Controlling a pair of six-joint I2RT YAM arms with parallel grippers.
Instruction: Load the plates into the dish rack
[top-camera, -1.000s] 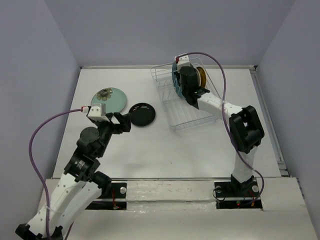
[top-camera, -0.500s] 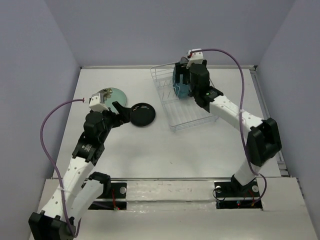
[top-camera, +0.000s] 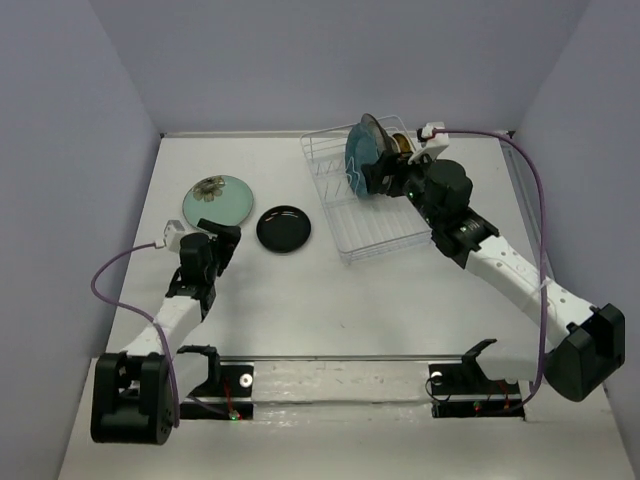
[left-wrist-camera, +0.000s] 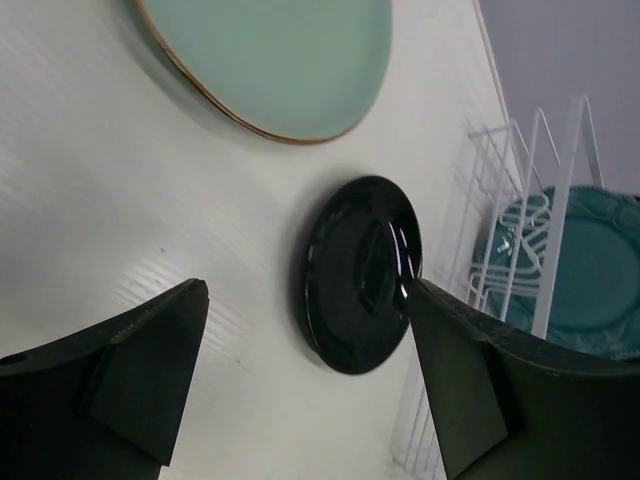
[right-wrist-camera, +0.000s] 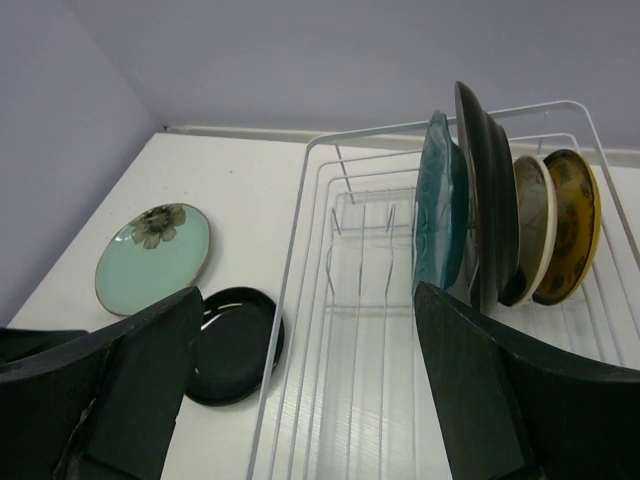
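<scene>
My left gripper (left-wrist-camera: 305, 300): spread wide, empty, facing the black plate (left-wrist-camera: 362, 275).
My right gripper (right-wrist-camera: 305, 295): spread wide, empty, facing the dish rack (top-camera: 380, 225).
Racked upright: teal plate (right-wrist-camera: 440, 210), grey-rimmed plate (right-wrist-camera: 485, 200), cream plate (right-wrist-camera: 530, 230), amber plate (right-wrist-camera: 570, 225).
Flat on the table (top-camera: 400, 300): green floral plate (top-camera: 218, 198), black plate.

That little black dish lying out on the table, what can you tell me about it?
The small black plate is round and glossy, catching glints of light, with a flat centre and a shallow raised rim. It looks like glazed ceramic. It lies flat, right side up, on the white table, between the pale green plate and the dish rack, apart from both in the overhead view. Nothing rests on it or grips it.
</scene>
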